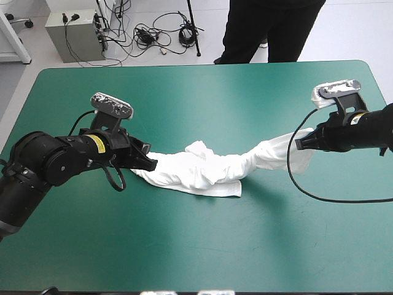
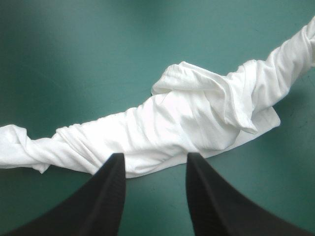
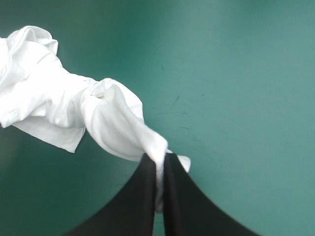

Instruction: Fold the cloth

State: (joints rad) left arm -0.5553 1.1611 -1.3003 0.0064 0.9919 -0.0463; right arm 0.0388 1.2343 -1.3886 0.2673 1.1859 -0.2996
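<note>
The white T-shirt (image 1: 209,169) lies stretched into a crumpled band across the middle of the teal-green table. My right gripper (image 1: 302,145) is shut on the T-shirt's right end and holds it well above the cover; in the right wrist view the cloth (image 3: 98,113) runs away from the pinched tip (image 3: 160,164). My left gripper (image 1: 150,165) is open at the band's left end, high over the table. In the left wrist view its fingers (image 2: 114,169) stand apart at the near edge of the T-shirt (image 2: 187,118), with nothing between them.
The table's far edge (image 1: 202,65) has a person's legs beyond it. Bare teal-green cover (image 1: 202,252) stretches in front of the T-shirt toward the near edge.
</note>
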